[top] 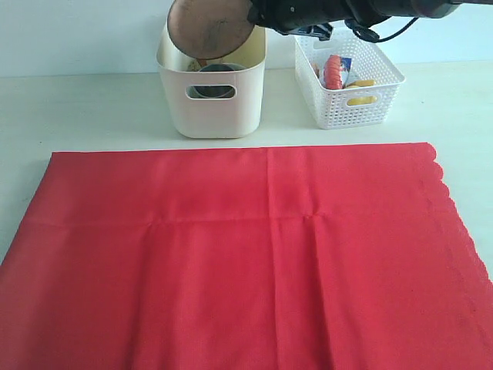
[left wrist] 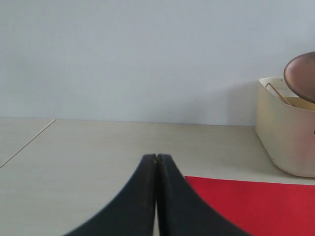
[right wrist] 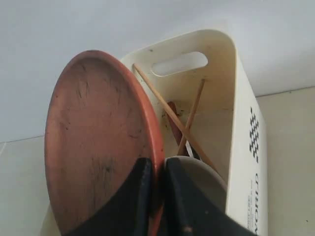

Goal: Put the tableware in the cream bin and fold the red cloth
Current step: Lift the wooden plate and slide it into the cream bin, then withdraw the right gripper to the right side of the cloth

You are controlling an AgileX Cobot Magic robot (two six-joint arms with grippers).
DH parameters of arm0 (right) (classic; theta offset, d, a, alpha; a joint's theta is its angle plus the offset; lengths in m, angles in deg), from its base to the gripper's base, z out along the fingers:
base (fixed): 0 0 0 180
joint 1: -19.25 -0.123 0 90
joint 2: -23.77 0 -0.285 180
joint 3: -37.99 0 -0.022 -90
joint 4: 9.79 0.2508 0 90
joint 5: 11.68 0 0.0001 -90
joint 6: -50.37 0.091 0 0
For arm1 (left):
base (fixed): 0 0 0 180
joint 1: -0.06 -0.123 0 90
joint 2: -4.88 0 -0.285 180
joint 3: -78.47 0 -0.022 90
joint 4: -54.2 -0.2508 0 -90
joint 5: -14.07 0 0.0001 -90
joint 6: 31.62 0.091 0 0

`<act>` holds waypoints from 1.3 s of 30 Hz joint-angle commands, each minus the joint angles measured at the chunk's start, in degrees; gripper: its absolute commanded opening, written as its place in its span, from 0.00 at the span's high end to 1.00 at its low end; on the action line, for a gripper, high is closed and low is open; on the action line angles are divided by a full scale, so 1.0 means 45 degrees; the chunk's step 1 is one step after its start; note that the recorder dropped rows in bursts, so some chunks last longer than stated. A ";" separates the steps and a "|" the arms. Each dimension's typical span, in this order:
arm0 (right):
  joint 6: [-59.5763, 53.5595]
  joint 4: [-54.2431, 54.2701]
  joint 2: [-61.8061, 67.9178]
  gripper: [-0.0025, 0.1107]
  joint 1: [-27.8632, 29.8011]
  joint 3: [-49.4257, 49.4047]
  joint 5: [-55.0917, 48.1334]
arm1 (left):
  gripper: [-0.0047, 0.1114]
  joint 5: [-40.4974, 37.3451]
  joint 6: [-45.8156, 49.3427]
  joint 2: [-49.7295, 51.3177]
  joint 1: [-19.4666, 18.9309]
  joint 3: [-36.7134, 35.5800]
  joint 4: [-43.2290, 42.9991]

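My right gripper (right wrist: 158,164) is shut on the rim of the round brown wooden plate (right wrist: 98,132). It holds the plate on edge, tilted, over the open top of the cream bin (right wrist: 241,123). In the exterior view the plate (top: 209,27) hangs above the bin (top: 212,100). Inside the bin lean the wooden chopsticks (right wrist: 172,115) beside a rounded grey vessel (right wrist: 202,177). The red cloth (top: 246,254) lies flat and spread out across the table in front. My left gripper (left wrist: 157,157) is shut with nothing in it, well above the table near the cloth's corner (left wrist: 256,206).
A white lattice basket (top: 350,85) with food items and a carton stands right of the bin. Bare pale table (top: 85,108) runs behind the cloth and on its left. The cloth's scalloped edge (top: 454,216) is on the right.
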 commanded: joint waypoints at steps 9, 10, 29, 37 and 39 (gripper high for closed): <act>0.0086 -0.0432 -0.0084 0.59 -0.0062 0.0123 0.0108 | 0.94 0.0023 0.0037 -0.0073 0.0102 -0.0005 -0.0011; 0.0086 -0.0816 -0.0084 0.56 -0.0062 0.0123 0.0019 | 0.94 0.0023 0.0037 -0.0073 0.0102 -0.0005 -0.0011; 0.0563 -0.5883 -0.2429 0.57 0.0568 0.0123 -0.4153 | 0.94 0.0023 0.0037 -0.0073 0.0102 -0.0005 -0.0011; 0.2252 -0.8306 -0.4195 0.88 0.0861 0.0123 -0.5877 | 0.94 0.0023 0.0037 -0.0073 0.0102 -0.0005 -0.0011; 0.2314 -0.8503 -0.4664 0.94 0.0861 -0.0038 -0.6021 | 0.94 0.0023 0.0037 -0.0073 0.0102 -0.0005 -0.0011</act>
